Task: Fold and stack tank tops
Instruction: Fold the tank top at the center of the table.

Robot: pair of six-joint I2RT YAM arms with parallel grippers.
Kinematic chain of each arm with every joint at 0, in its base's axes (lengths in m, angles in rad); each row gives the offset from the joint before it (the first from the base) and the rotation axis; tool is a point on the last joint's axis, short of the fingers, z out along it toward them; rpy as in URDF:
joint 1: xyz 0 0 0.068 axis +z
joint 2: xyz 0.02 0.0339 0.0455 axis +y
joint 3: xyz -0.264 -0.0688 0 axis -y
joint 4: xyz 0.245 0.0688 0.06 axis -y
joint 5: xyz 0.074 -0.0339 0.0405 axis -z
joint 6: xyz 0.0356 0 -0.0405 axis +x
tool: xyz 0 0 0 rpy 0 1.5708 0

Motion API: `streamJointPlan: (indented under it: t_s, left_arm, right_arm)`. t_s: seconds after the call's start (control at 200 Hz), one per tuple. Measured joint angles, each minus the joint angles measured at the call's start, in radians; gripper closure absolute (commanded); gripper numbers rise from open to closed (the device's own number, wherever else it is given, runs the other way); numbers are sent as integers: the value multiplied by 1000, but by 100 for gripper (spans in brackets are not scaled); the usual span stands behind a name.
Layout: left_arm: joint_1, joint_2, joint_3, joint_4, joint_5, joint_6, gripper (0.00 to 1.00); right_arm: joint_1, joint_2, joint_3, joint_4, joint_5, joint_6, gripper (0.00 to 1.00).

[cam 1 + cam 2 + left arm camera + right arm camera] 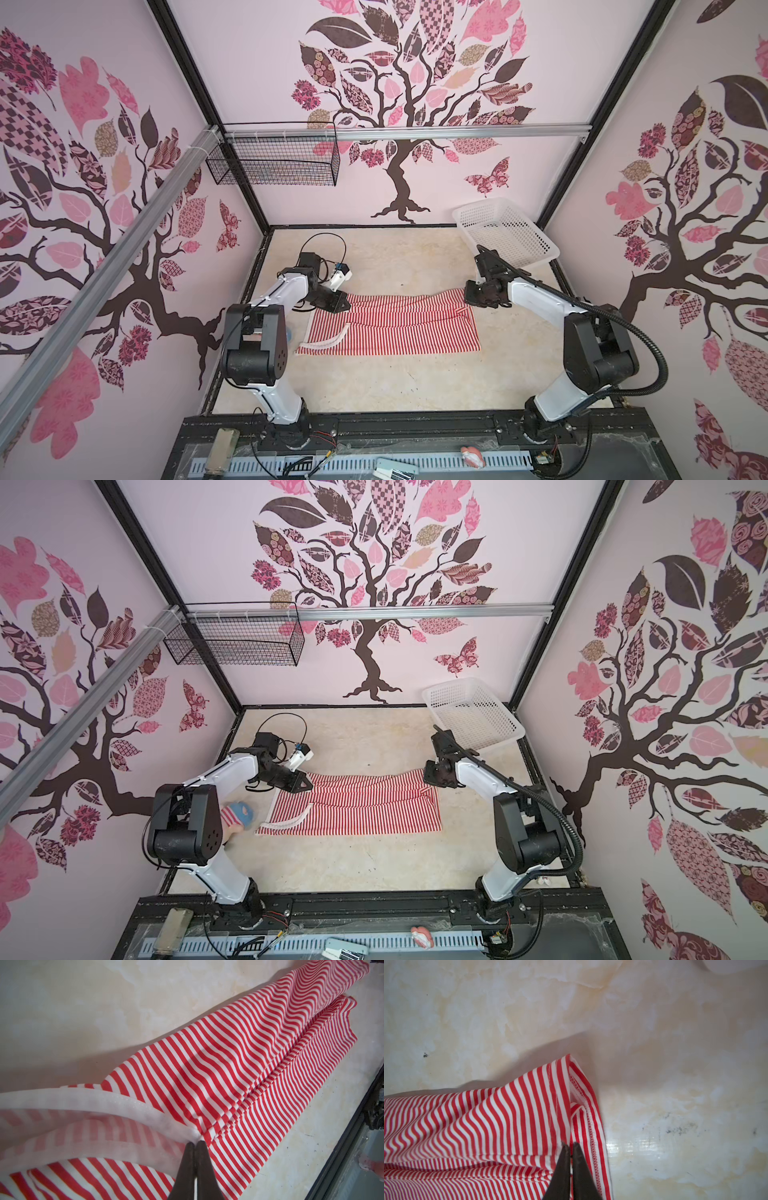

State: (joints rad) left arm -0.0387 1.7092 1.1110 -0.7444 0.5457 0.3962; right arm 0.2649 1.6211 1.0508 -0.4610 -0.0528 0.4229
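Tank top [395,328] lies as a long striped band across the middle of the frame in both top views, on the pale marbled table [415,382]. Left gripper [343,306] sits at the band's upper-left corner. Its wrist view shows the left gripper [195,1143] with fingers pressed together on the white trim, fabric pinched between them. Right gripper [468,296] sits at the band's upper-right corner. Its wrist view shows the right gripper [569,1145] nearly closed, clamped on the stitched hem, which tents up to the tips. Far long edge is raised off the table near both grips, while the near edge lies flat. White basket [505,232] stands in the upper right, apart from the cloth, just beyond the right arm.
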Motion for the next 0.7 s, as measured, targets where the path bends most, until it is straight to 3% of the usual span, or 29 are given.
streamJointPlan:
  t_s: [0.265, 0.3, 0.35, 0.41, 0.701]
  left_arm:
    - [2, -9, -30, 13, -10, 5, 95]
    - [2, -9, -31, 16, -10, 5, 94]
    - [2, -9, -34, 19, -10, 6, 92]
    - [2, -9, -41, 23, -9, 8, 91]
    - [2, -16, -94, 26, -2, 19, 89]
  right_arm:
    - [0, -12, -38, 17, -5, 0, 88]
    - [0, -12, -41, 19, -6, 0, 83]
    - [0, -12, -44, 21, -10, 6, 66]
    - [0, -12, -46, 28, -20, 2, 61]
    - [0, -5, -75, 93, -124, 29, 61]
